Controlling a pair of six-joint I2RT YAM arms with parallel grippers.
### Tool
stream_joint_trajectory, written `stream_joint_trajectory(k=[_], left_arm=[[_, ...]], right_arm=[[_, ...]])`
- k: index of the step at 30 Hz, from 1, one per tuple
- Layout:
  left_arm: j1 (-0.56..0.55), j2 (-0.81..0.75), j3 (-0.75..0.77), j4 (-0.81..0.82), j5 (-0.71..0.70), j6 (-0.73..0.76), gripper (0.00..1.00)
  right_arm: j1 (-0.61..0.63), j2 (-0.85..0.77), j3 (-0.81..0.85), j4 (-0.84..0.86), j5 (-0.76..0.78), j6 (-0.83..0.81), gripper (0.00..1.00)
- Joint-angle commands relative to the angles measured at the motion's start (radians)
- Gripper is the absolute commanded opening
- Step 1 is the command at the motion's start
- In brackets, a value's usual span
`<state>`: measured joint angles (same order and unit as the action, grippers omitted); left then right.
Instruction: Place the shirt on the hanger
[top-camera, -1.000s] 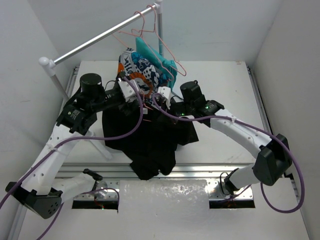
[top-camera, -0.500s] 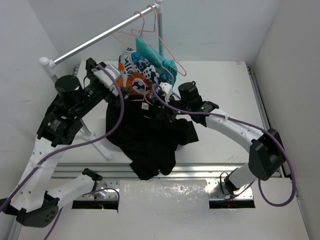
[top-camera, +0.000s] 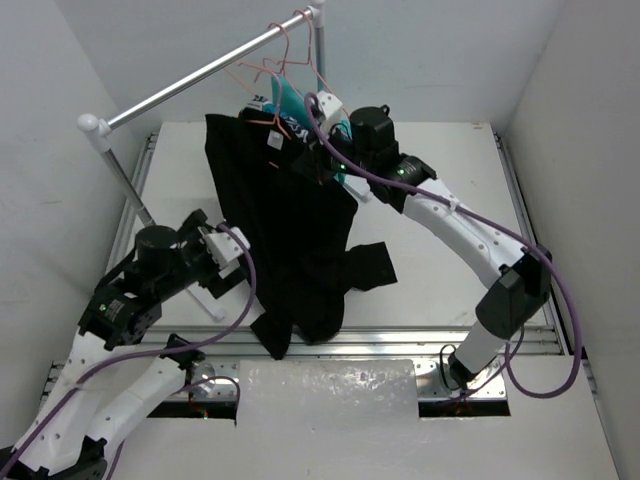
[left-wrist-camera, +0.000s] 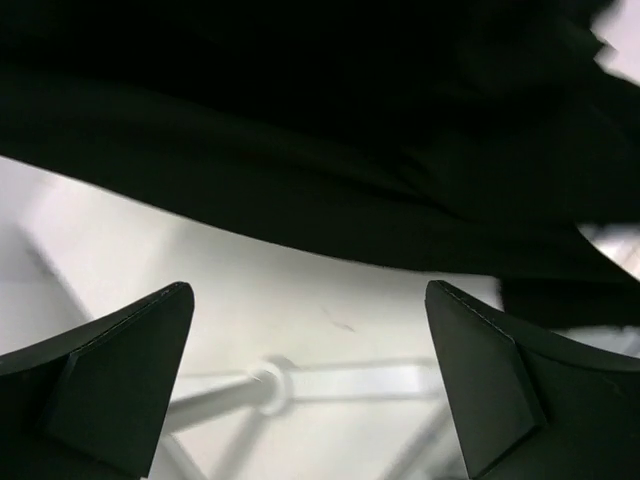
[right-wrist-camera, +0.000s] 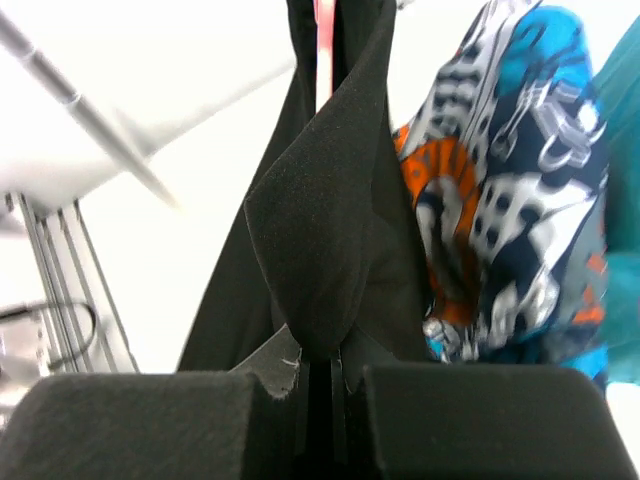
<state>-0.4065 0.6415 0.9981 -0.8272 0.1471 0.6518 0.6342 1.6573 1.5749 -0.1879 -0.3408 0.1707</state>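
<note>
Black cloth fills most of what I see: the shirt (top-camera: 290, 230) is lifted at its top, near the rail (top-camera: 190, 80), and drapes down in a long fold. Its lower end and one sleeve lie on the white table (top-camera: 450, 160) near the front edge. A small white label shows at the raised end.

My right hand (top-camera: 318, 150) is up at that raised end. In its wrist view the right hand (right-wrist-camera: 318, 375) is closed, and a peak of the shirt (right-wrist-camera: 320, 230) is pinched between its fingers. A short length of the pink hanger (right-wrist-camera: 323, 40) runs straight up above that fold, between two layers of black cloth. I cannot tell from here whether the wire is also in the grip or only inside the fabric.

Just beside the shirt on the right hangs the patterned garment (right-wrist-camera: 510, 170) in orange, blue and white, with the teal garment (right-wrist-camera: 625, 150) at the edge of the view. More pink hangers (top-camera: 290, 50) hook over the rail above.

My left hand (top-camera: 225, 250) sits low, next to the shirt's left edge, well below the other hand. The left hand (left-wrist-camera: 310, 380) is spread fully open and holds nothing. The shirt (left-wrist-camera: 300, 130) hangs across the top of its view, apart from both fingers, with table below.
</note>
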Motion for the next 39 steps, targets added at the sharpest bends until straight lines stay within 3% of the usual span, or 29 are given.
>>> stream_joint_trajectory(k=[1, 9, 14, 22, 29, 33, 39], left_arm=[[-0.008, -0.04, -0.09, -0.027, 0.064, 0.02, 0.99], [-0.008, -0.077, -0.266, 0.045, 0.1, 0.011, 0.99], [-0.008, -0.071, -0.289, 0.08, 0.114, 0.012, 1.0], [-0.008, -0.068, -0.309, 0.094, 0.118, 0.022, 1.0], [-0.008, -0.065, -0.297, 0.092, 0.118, 0.02, 1.0], [-0.008, -0.066, -0.296, 0.076, 0.114, 0.029, 1.0], [-0.008, -0.065, -0.303, 0.083, 0.111, 0.028, 1.0]], right_arm=[[-0.002, 0.062, 0.152, 0.048, 0.049, 0.076, 0.0], [0.015, 0.206, 0.466, -0.03, 0.098, 0.099, 0.0], [0.025, 0.311, 0.642, -0.081, 0.137, 0.078, 0.0], [0.027, 0.294, 0.594, -0.025, 0.169, 0.099, 0.0], [0.038, 0.44, 0.711, -0.097, 0.164, 0.11, 0.0], [0.038, 0.443, 0.651, -0.102, 0.166, 0.102, 0.0], [0.038, 0.325, 0.481, -0.074, 0.177, 0.066, 0.0]])
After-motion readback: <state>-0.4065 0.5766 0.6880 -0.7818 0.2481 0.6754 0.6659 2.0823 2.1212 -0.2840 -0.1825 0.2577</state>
